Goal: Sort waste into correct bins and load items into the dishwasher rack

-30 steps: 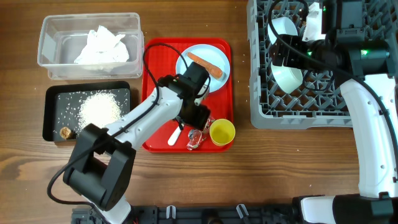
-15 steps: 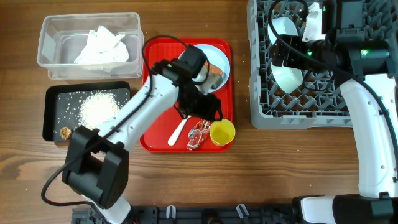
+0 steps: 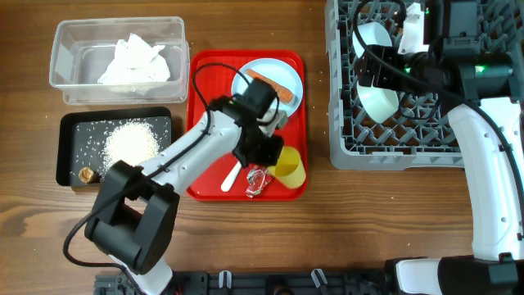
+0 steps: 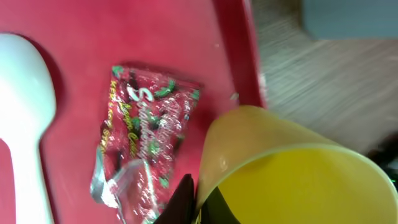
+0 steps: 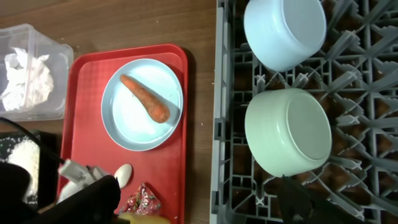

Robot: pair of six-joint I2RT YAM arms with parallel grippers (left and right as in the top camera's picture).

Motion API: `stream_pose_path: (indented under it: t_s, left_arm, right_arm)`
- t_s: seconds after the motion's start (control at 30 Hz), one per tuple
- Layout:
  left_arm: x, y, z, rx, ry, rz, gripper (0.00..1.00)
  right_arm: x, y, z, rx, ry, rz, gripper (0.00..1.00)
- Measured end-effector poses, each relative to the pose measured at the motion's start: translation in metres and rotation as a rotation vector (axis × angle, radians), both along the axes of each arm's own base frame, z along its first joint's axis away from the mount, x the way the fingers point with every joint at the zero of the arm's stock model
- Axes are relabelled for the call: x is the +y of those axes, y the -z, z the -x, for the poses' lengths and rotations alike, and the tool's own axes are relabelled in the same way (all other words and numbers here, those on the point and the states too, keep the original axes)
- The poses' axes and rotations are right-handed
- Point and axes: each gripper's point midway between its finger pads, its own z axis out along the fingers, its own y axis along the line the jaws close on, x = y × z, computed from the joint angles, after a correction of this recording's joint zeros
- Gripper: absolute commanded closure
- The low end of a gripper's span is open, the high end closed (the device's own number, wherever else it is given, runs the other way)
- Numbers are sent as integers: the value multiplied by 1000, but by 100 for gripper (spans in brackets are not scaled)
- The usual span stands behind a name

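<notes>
Left fingers (image 4: 184,198): drawn narrow, pinching the wall of the small yellow cup (image 4: 292,180) just under its rim. One dark tip outside, the other seemingly inside the mouth. Seen only at the lower edge of the left wrist view, so judged a grip, not proven. Holding the cup tilted, mouth turned sideways, at the near right corner of the red tray (image 5: 84,137). Touching the tray floor or just above it: cannot tell which.

Probably a light thing of thin plastic, smooth and a little slippery, the wall yielding under pressure. Not fragile, but easy to squeeze out of round, or to let swing about the pinch point. Best taken as now, across the rim with one tip in and one tip out. Needs only mild force and a slow carry, then a place between the pegs of the dishwasher rack (image 3: 409,158).

Just beside the cup: the red shiny snack wrapper (image 4: 144,140), crinkled and very light, likely to slide if brushed. Next to it, the white plastic spoon (image 4: 25,124). Further up the tray: the pale blue plate (image 5: 134,121), with the orange carrot (image 5: 145,98) on it.

Left of the tray, on the counter (image 3: 246,238): the clear tub (image 3: 61,82) with the white napkin (image 3: 135,61) inside, and the black tray (image 3: 64,147) with the rice (image 3: 131,143) and the brown scrap (image 3: 85,174).

Right fingers (image 5: 295,198): above the rack, near the two pale teal bowls (image 5: 286,130) set among the pegs. Both dark tips visible, wide apart.
</notes>
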Motion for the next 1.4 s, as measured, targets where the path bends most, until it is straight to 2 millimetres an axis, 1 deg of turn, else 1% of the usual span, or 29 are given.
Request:
stream_pose_path:
  t_s: [0.03, 0.07, 0.1, 0.13, 0.17, 0.2, 0.23, 0.27, 0.3, 0.37, 0.43, 0.47, 0.53, 0.63, 0.73, 0.77, 0.8, 0.87, 0.9, 0.93, 1.0, 1.07, 1.13, 1.2, 1.27, 1.37, 1.4]
  left_arm:
    - [-3, -11, -8, -3, -16, 35, 96]
    - [-4, -29, -20, -17, -38, 86, 96]
    - [-3, -52, -34, -35, -68, 157, 96]
    - [2, -70, -45, -61, -94, 203, 96]
    - [13, -105, -62, -101, -137, 318, 96]
    - [26, -132, -76, -139, -169, 420, 96]
    - [42, -156, -90, -176, -200, 523, 96]
    - [56, -172, -101, -201, -218, 602, 96]
    - [65, -191, -110, -238, -206, 703, 96]
    - [81, -229, -117, -294, -148, 897, 96]
    - [86, -249, -111, -284, -100, 1001, 96]
    - [86, -253, -107, -265, -83, 1029, 96]
    - [84, -259, -100, -236, -57, 1070, 96]
    - [83, -263, -96, -213, -44, 1094, 96]
    - [83, -264, -95, -210, -41, 1098, 96]
    - [83, -264, -95, -211, -41, 1097, 96]
    - [84, -264, -96, -211, -42, 1098, 96]
    - [83, -264, -95, -209, -39, 1100, 96]
    - [83, -265, -94, -207, -36, 1104, 92]
    - [83, -265, -94, -207, -33, 1106, 86]
    - [83, -265, -94, -207, -30, 1108, 77]
    - [83, -265, -93, -201, -34, 1109, 62]
    - [83, -265, -93, -198, -36, 1109, 61]
    - [83, -265, -94, -202, -34, 1108, 62]
    - [83, -263, -95, -203, -49, 1095, 59]
    - [84, -254, -101, -205, -96, 1050, 56]
    - [85, -251, -104, -209, -114, 1032, 56]
  right_arm:
    - [1, -1, -1, -4, -3, -5, 11]
    - [3, -2, -1, -7, -10, -14, 11]
    - [6, -3, -2, -12, -20, -29, 10]
    - [13, -7, -4, -31, -43, -61, 10]
    - [20, -13, -8, -59, -71, -94, 8]
    - [28, -20, -11, -85, -107, -135, 6]
    - [41, -28, -16, -133, -169, -188, 5]
    - [49, -33, -17, -162, -212, -222, 3]
    - [64, -41, -20, -214, -290, -276, 2]
    - [91, -54, -21, -302, -433, -362, 0]
    - [124, -75, -15, -425, -617, -463, 0]
    - [140, -86, -8, -478, -701, -506, 0]
    - [163, -97, 4, -528, -804, -559, 0]
    - [188, -101, 18, -537, -891, -601, 2]
    - [219, -85, 29, -481, -962, -641, 12]
    - [225, -83, 31, -475, -983, -651, 16]
    - [231, -83, 35, -477, -1005, -663, 21]
    - [239, -87, 40, -500, -1038, -668, 39]
    - [240, -87, 41, -501, -1039, -671, 41]
    - [240, -88, 41, -505, -1044, -673, 41]
    - [240, -89, 41, -505, -1045, -675, 42]
    - [239, -89, 40, -508, -1042, -674, 44]
    - [233, -89, 36, -510, -1030, -672, 47]
    - [217, -89, 25, -514, -995, -666, 47]
    - [199, -83, 15, -484, -942, -661, 46]
    - [150, -69, -10, -441, -807, -635, 44]
    - [129, -61, -18, -415, -742, -623, 42]
